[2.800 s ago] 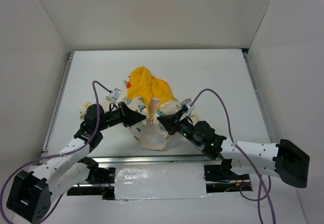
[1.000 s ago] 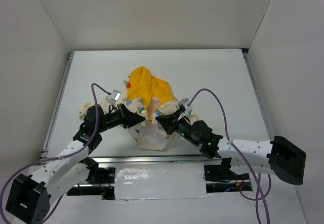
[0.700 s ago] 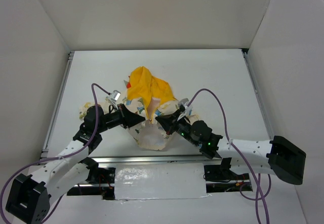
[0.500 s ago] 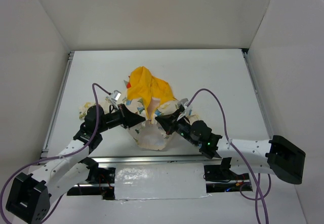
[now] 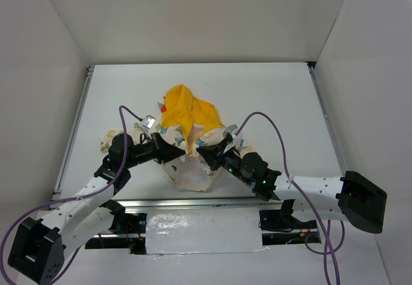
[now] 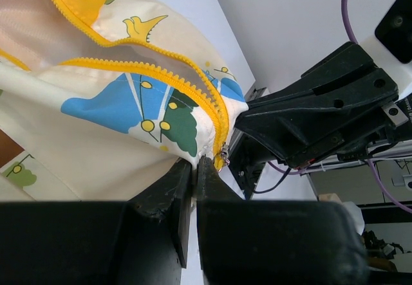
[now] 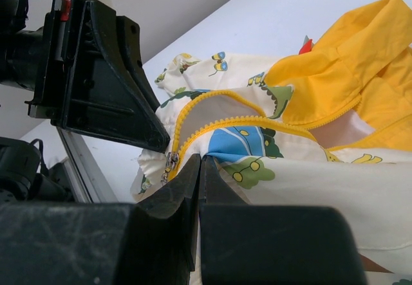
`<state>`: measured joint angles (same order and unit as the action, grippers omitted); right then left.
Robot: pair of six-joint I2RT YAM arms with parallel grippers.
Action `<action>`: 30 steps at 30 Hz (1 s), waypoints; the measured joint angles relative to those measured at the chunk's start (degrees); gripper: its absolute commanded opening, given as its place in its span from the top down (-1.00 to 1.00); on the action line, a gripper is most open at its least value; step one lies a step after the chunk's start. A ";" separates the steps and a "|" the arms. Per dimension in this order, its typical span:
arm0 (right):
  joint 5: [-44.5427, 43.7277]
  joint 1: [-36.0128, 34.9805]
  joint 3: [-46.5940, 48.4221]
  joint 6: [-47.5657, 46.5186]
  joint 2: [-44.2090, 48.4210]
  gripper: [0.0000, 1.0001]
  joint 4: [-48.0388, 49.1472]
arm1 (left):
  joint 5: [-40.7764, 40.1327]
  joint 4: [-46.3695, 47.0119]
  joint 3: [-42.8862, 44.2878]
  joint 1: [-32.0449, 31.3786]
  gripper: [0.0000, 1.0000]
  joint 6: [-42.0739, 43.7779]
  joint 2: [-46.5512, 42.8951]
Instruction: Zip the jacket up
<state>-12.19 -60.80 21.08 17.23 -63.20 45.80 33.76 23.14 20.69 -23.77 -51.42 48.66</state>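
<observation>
Two grips: the left end effector (image 6: 195,163) and right end effector (image 7: 201,159) each clamp the jacket (image 5: 191,111) hem beside the zipper slider (image 6: 223,154). The jacket lies unzipped on the surface (image 5: 270,92) between the arms; next, probably, one takes the slider while the other anchors.

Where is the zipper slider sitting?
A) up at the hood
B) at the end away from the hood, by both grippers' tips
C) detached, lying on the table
B: the wrist views show the slider at the low end of the jacket, right beside the left gripper and the right gripper, with the front open beyond it.
</observation>
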 measured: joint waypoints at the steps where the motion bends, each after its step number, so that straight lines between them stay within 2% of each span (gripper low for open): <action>1: 0.00 0.07 0.02 -0.17 0.00 1.00 -0.02 | 0.11 -0.07 0.00 0.00 1.00 -0.02 0.13; 11: 0.46 0.31 1.14 -1.27 -0.94 1.00 -0.61 | 1.09 -1.53 0.52 0.00 1.00 -0.20 0.31; 30: 3.06 1.79 5.97 -0.92 -1.97 1.00 -3.93 | 3.61 -15.08 3.58 -0.04 1.00 5.46 0.20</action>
<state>-9.13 -59.00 27.05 16.32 -65.17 41.87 37.36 8.05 24.27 -23.81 -45.95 48.86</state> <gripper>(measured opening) 0.006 0.163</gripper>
